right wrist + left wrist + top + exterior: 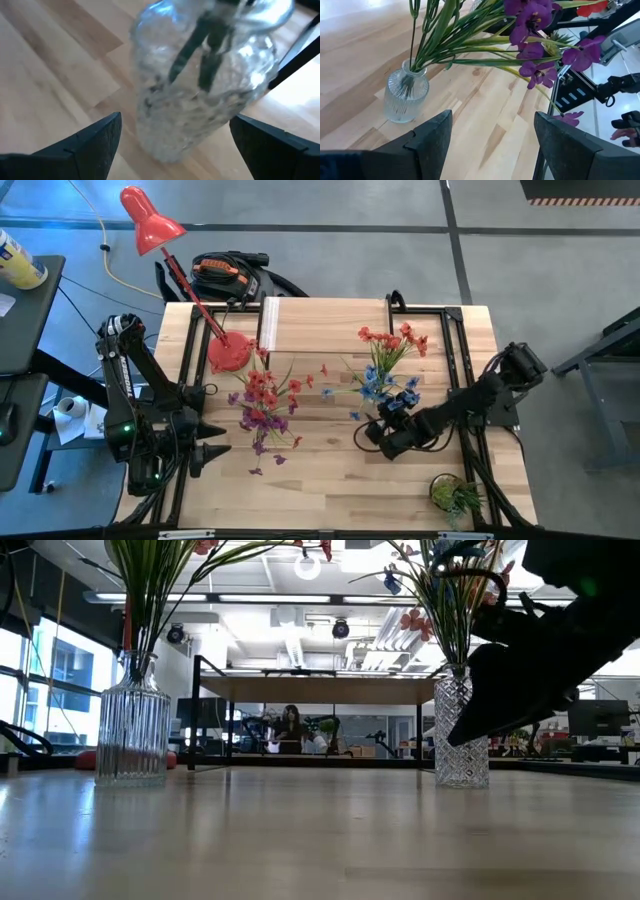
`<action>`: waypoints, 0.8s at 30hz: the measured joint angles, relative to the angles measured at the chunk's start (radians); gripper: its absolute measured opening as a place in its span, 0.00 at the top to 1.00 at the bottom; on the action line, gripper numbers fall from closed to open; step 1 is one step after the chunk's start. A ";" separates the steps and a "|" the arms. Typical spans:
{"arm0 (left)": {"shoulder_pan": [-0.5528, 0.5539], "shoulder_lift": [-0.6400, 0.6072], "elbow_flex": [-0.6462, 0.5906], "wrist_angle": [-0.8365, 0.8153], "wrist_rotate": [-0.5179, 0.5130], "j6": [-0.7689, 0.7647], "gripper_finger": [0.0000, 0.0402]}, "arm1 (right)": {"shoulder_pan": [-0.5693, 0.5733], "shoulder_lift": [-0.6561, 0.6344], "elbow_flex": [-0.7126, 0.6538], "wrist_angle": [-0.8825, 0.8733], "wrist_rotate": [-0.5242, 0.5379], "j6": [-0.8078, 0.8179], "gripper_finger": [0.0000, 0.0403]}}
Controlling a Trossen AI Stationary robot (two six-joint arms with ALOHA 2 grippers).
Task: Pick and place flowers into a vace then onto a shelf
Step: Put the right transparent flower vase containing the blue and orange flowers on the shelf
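Note:
Two ribbed glass vases stand on the wooden table. The left vase [133, 725] [405, 97] holds red and purple flowers [262, 405]. The right vase [462, 735] [200, 85] holds red and blue flowers [388, 365]. My right gripper [378, 428] [175, 150] is open and tilted down, one finger on each side of the right vase's lower body, with a gap on both sides. My left gripper [215, 442] [492, 145] is open near the table's left edge, short of the left vase. The shelf [320, 688] stands at the far side.
A red desk lamp [150, 225] has its base [230, 352] on the table's far left. A small green plant [455, 495] sits at the near right corner. Purple flowers hang from the left vase. A person [290, 728] shows in the room beyond.

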 joint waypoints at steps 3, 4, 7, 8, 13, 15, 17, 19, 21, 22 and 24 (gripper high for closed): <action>0.000 0.000 0.000 0.000 0.000 0.000 0.21 | -0.015 0.001 0.000 -0.017 0.036 -0.001 0.10; 0.000 0.000 0.000 0.000 0.000 0.000 0.21 | -0.022 0.001 0.000 -0.024 0.045 -0.002 0.10; 0.000 0.000 0.000 0.000 0.000 0.000 0.21 | -0.052 0.001 0.000 -0.041 0.049 -0.001 0.10; 0.000 0.000 0.000 0.000 0.000 0.000 0.21 | -0.063 0.001 0.000 -0.039 0.047 -0.001 0.10; 0.000 0.000 0.000 -0.001 0.000 -0.001 0.21 | -0.108 0.001 0.000 -0.003 0.046 -0.019 0.10; 0.000 0.000 0.000 -0.001 0.000 -0.001 0.21 | -0.122 0.001 0.000 0.009 0.047 -0.026 0.10; 0.000 0.000 0.000 -0.001 0.000 -0.001 0.21 | -0.134 0.001 0.000 0.016 0.060 -0.029 0.10; 0.000 0.000 0.000 -0.001 0.000 -0.001 0.21 | -0.143 0.001 0.000 0.034 0.081 -0.056 0.10; 0.000 0.000 0.000 -0.001 0.000 -0.001 0.21 | -0.155 0.007 0.000 0.064 0.097 -0.089 0.11; 0.000 0.000 0.000 -0.001 0.000 -0.001 0.21 | -0.160 0.014 0.000 0.078 0.098 -0.106 0.11; 0.000 0.000 0.000 -0.001 0.000 -0.001 0.21 | -0.173 0.036 0.000 0.118 0.092 -0.132 0.12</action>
